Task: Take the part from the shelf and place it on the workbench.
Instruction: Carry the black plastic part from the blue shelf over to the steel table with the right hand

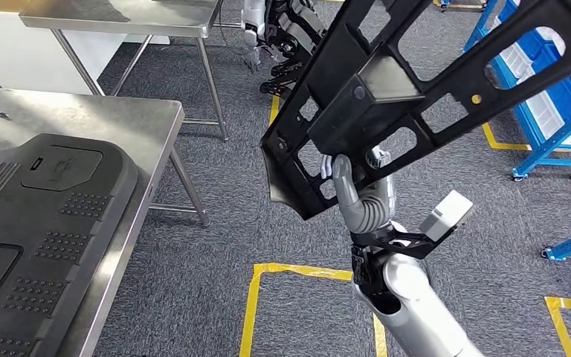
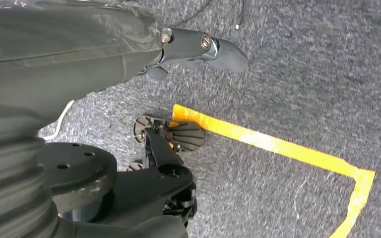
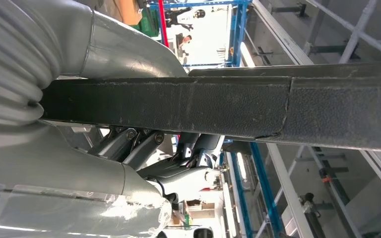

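Part [image 1: 416, 89] first: the black plastic frame, ribbed and full of cut-outs, hangs in the air across the upper right of the head view, tilted so its long side runs from the lower centre up toward the top right corner. My right hand [image 1: 351, 190] grips it from underneath near its lower end, fingers closed over one of the bars; in the right wrist view that textured black bar crosses the middle of the picture, clamped between thumb and fingers. I judge this low grip leaves most of the frame cantilevered above the hand, which would explain the tilt. The steel tabletop [image 1: 104, 119] lies at the left of the frame, well apart from the part, with a large black moulded panel [image 1: 37, 223] already on it. My left hand [image 2: 198, 47] hangs over the grey carpet [image 2: 302, 74], fingers loosely extended and holding nothing.
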`<state>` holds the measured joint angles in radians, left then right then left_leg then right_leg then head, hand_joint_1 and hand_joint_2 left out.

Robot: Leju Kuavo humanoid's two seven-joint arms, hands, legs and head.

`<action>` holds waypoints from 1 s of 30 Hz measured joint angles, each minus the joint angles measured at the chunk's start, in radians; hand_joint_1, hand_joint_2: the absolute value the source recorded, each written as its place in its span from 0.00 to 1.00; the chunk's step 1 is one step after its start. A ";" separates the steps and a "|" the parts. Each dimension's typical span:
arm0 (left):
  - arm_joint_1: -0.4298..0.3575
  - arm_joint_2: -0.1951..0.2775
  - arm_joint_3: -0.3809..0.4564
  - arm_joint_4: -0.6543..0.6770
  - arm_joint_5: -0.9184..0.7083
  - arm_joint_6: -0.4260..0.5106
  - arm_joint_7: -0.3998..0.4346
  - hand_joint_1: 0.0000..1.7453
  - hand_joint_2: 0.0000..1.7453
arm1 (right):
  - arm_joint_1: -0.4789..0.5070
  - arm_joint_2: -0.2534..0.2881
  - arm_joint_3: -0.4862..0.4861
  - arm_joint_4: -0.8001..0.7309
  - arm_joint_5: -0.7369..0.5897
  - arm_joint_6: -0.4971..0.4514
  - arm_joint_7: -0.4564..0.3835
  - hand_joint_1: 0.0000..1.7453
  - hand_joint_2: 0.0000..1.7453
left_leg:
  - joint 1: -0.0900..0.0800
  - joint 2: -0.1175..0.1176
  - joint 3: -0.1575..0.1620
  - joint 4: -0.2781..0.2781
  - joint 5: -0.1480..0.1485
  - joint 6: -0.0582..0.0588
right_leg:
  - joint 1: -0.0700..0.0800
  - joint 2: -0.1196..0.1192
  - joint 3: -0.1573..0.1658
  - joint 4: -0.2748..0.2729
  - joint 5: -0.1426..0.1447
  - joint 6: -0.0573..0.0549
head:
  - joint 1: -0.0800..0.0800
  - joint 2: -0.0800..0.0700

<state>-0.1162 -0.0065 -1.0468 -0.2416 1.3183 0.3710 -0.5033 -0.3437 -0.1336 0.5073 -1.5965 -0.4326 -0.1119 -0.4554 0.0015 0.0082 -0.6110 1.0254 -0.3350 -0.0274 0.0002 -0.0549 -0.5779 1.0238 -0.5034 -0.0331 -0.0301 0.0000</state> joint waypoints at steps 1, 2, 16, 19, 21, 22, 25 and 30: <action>0.000 0.000 0.000 0.000 -0.002 -0.001 0.000 0.00 1.00 | 0.000 0.000 0.000 0.000 0.000 0.000 0.000 1.00 1.00 | 0.000 0.000 0.000 0.000 0.000 0.001 | 0.000 0.000 0.001 -0.002 0.001 0.002 | 0.001 0.000; 0.000 0.000 0.000 0.000 -0.004 -0.001 0.001 0.00 1.00 | 0.000 0.000 0.000 0.000 0.000 0.000 -0.001 1.00 1.00 | 0.000 0.000 0.000 0.000 -0.001 0.002 | 0.000 0.000 0.001 -0.004 0.002 0.004 | 0.002 0.000; -0.001 0.000 0.000 0.002 -0.009 -0.006 0.005 0.00 1.00 | 0.000 -0.001 -0.002 0.000 0.004 -0.001 -0.004 1.00 1.00 | 0.001 0.001 0.001 0.001 -0.001 0.004 | 0.000 0.000 0.003 -0.007 0.004 0.012 | -0.002 0.000; -0.001 0.000 0.000 0.002 -0.011 -0.009 0.006 0.00 1.00 | 0.001 -0.001 -0.003 0.000 0.004 -0.001 -0.006 1.00 1.00 | 0.001 0.002 0.002 0.001 -0.001 0.004 | 0.000 0.000 0.003 -0.007 0.005 0.013 | -0.003 0.000; -0.001 0.000 0.000 0.004 -0.013 -0.012 0.006 0.00 1.00 | 0.002 -0.001 -0.003 0.000 0.006 -0.003 -0.010 1.00 1.00 | 0.000 0.003 0.001 0.003 -0.002 0.006 | -0.002 -0.001 0.004 -0.008 0.006 0.014 | -0.005 0.000; -0.001 0.000 0.000 0.005 -0.015 -0.014 0.007 0.00 1.00 | 0.002 -0.001 -0.004 0.000 0.008 -0.003 -0.013 1.00 1.00 | -0.001 0.004 0.001 0.004 -0.003 0.008 | -0.003 -0.001 0.004 -0.008 0.006 0.016 | -0.007 0.000; -0.001 0.001 0.000 0.008 -0.019 -0.017 0.007 0.00 1.00 | 0.004 -0.001 -0.004 0.000 0.012 -0.004 -0.018 1.00 1.00 | -0.003 0.004 0.000 0.002 -0.003 0.013 | -0.005 -0.004 0.005 -0.011 0.008 0.020 | -0.012 0.000; -0.004 0.001 0.000 0.009 -0.020 -0.017 0.009 0.00 1.00 | 0.006 -0.002 -0.009 -0.001 0.015 -0.004 -0.021 1.00 1.00 | 0.009 -0.008 0.026 -0.038 0.014 0.032 | -0.011 0.042 -0.046 0.109 -0.060 0.034 | -0.004 0.000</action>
<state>-0.1199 -0.0057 -1.0468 -0.2323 1.2978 0.3537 -0.4938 -0.3374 -0.1358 0.4985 -1.5976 -0.4179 -0.1158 -0.4766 0.0108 0.0006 -0.5853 0.9877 -0.3209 0.0049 -0.0113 -0.0125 -0.6239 1.1330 -0.5632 0.0011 -0.0345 0.0000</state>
